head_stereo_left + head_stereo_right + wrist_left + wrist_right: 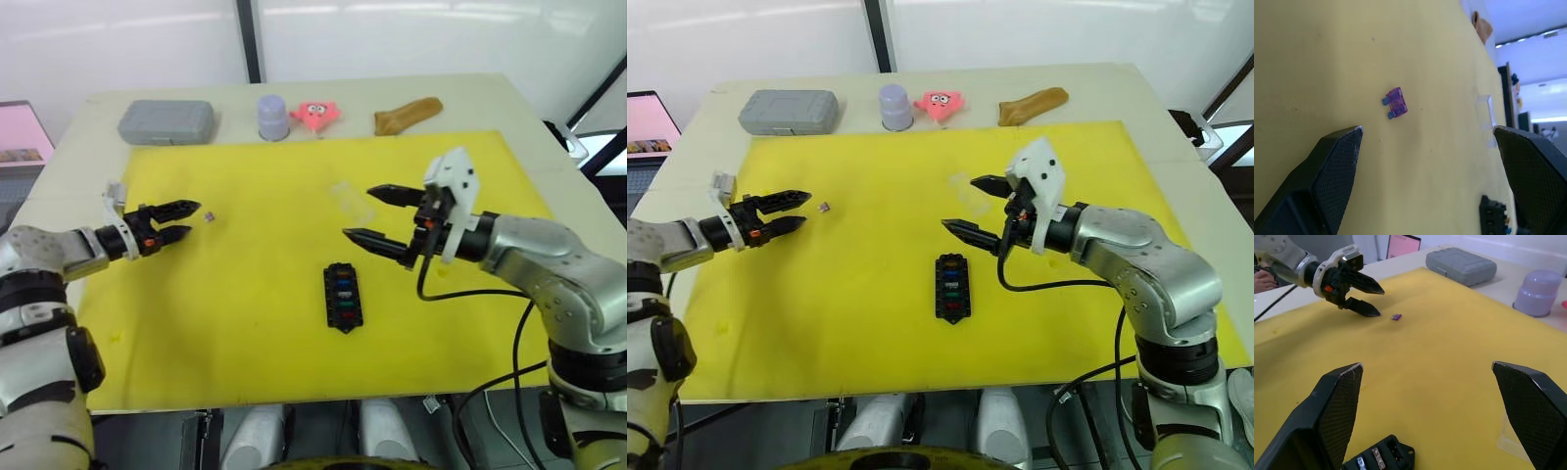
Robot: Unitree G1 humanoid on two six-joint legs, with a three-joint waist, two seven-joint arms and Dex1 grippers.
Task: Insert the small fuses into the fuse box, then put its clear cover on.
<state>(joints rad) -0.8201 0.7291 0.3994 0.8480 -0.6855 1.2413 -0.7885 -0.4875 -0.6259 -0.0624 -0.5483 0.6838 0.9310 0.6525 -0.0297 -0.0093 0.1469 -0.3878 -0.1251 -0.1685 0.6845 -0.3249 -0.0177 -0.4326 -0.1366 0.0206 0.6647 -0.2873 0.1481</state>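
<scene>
Black slotted plastic fuse box (343, 297) sits nearest, partly filled; at ten o'clock the left gripper (182, 221), jaws parted and empty, should straddle the tiny purple blade fuse (209, 217) squarely before pinching.

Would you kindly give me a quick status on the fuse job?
Both grippers open, empty: left gripper just short of the purple fuse, right gripper above the mat. Fuse box partly filled. Clear cover still off. Nothing in the way.
</scene>
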